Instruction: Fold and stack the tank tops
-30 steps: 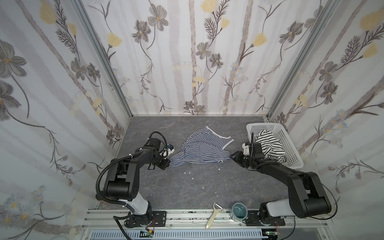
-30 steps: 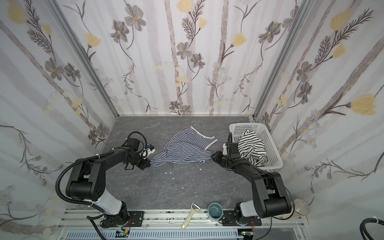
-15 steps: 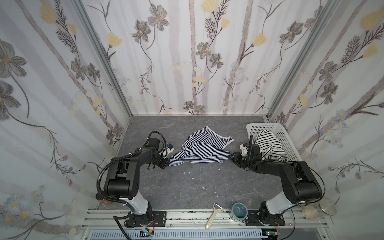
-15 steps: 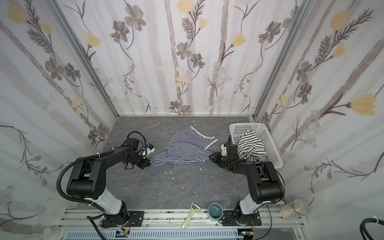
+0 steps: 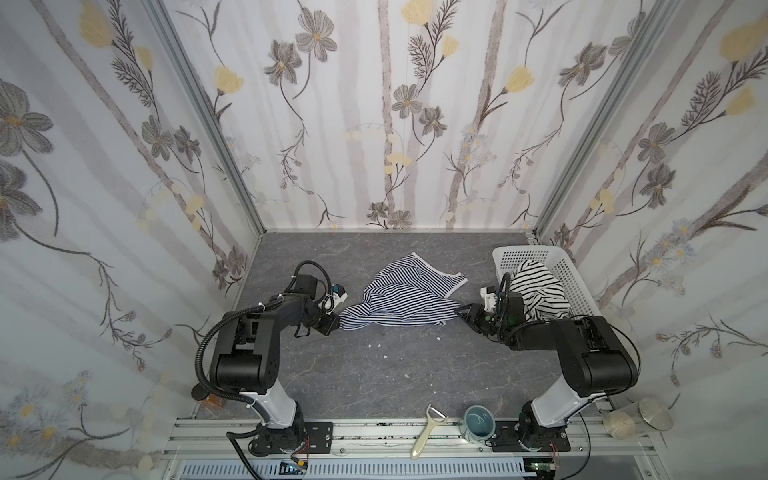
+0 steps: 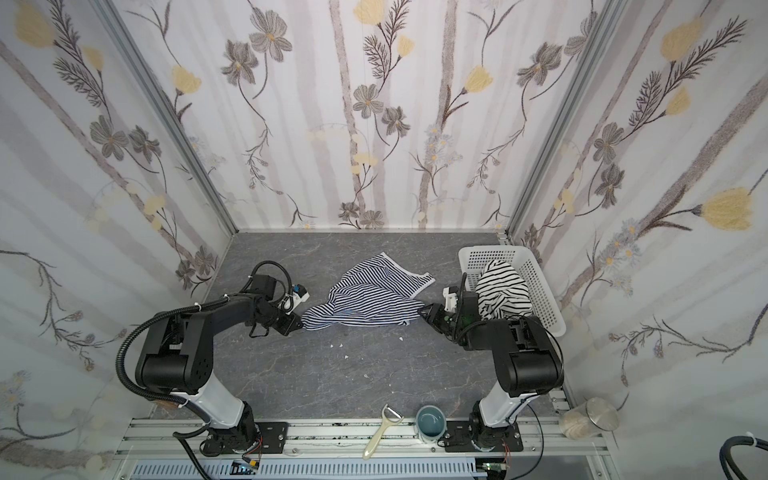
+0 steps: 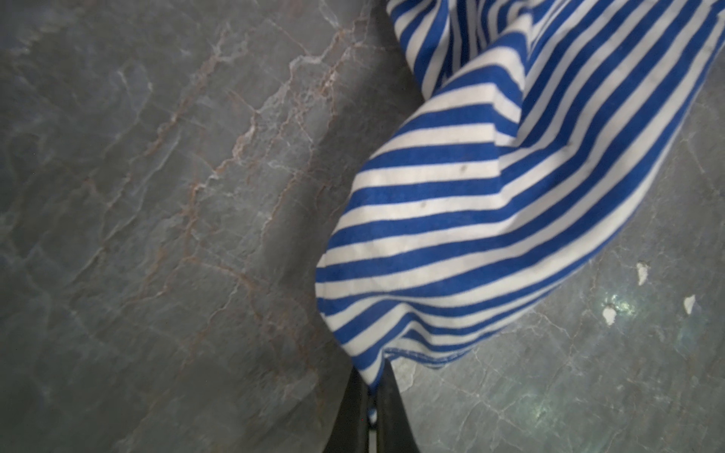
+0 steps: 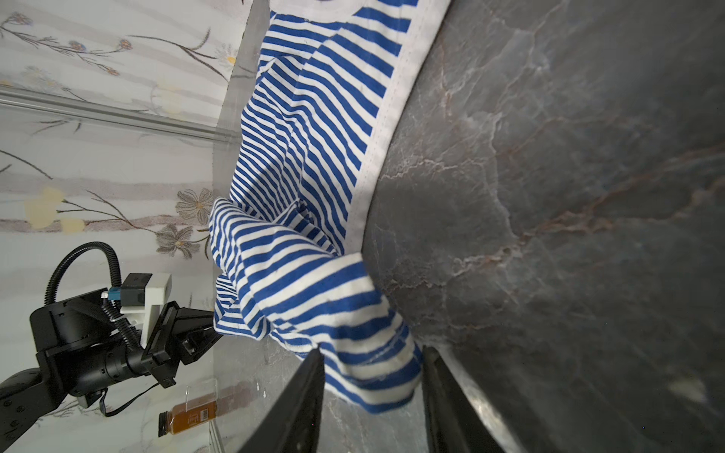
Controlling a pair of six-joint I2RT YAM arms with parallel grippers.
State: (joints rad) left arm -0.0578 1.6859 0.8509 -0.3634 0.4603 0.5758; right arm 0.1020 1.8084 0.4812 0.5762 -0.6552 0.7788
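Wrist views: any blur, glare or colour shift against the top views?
Left wrist view: the table is soft, with small glare spots, and the navy-striped tank top reads bright blue. Right wrist view: same blue cast, a dark shadow beside its white trim. Both top views: sharp, stripes near black, wall posts splay outward.

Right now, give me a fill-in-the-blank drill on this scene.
The left tool is ___ on a corner of the navy-striped top.
Its other corner lies ___ the jaws of the right tool.
The basket holds ___ black-striped top.
Missing: shut, between, one.
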